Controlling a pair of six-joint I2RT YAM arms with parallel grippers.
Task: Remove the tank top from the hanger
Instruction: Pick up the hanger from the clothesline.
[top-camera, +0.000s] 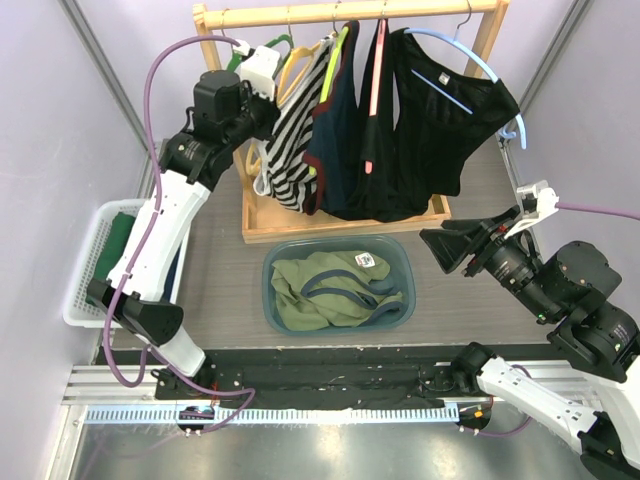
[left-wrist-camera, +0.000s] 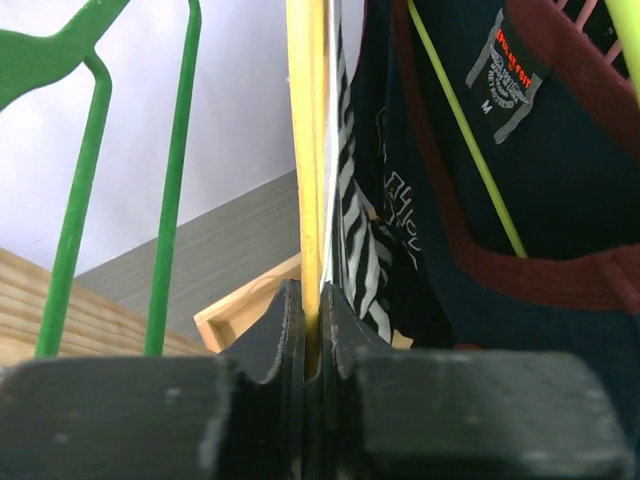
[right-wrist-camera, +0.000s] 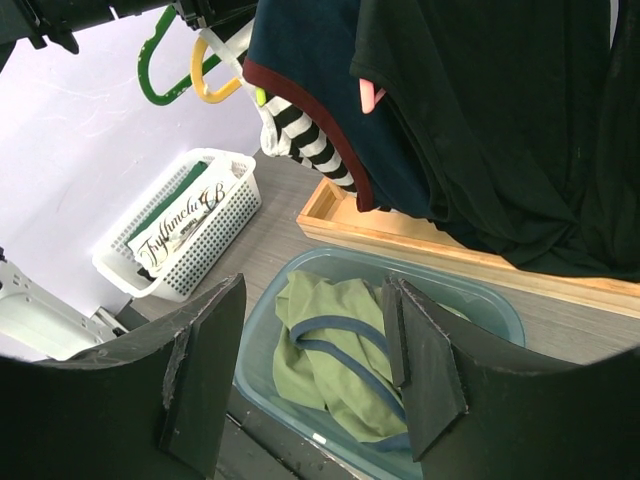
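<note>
The left gripper (left-wrist-camera: 311, 310) is clenched on the yellow hanger (left-wrist-camera: 305, 150). Its two fingers are pressed almost together with the hanger's thin bar pinched between them. The bar runs straight up out of the grip. A green hanger (left-wrist-camera: 170, 180) hangs just to the left of it, apart from the fingers.

The right gripper (right-wrist-camera: 312, 300) is released, its fingers spread wide and holding nothing. It hovers at the right side of the bench (top-camera: 220, 290), pointing toward the blue bin (top-camera: 400, 260), which holds a green garment (top-camera: 330, 290).

The striped tank top (top-camera: 290, 140) is on the yellow hanger, near the left end of the wooden rail (top-camera: 350, 12). It hangs with its straps up at the hanger and its hem down toward the rack's wooden base, so its long axis is vertical. It touches the navy top (top-camera: 335, 130) on its right, and the left wrist view sees it edge-on. A white basket (top-camera: 85, 260) sits at the bench's left edge.
</note>
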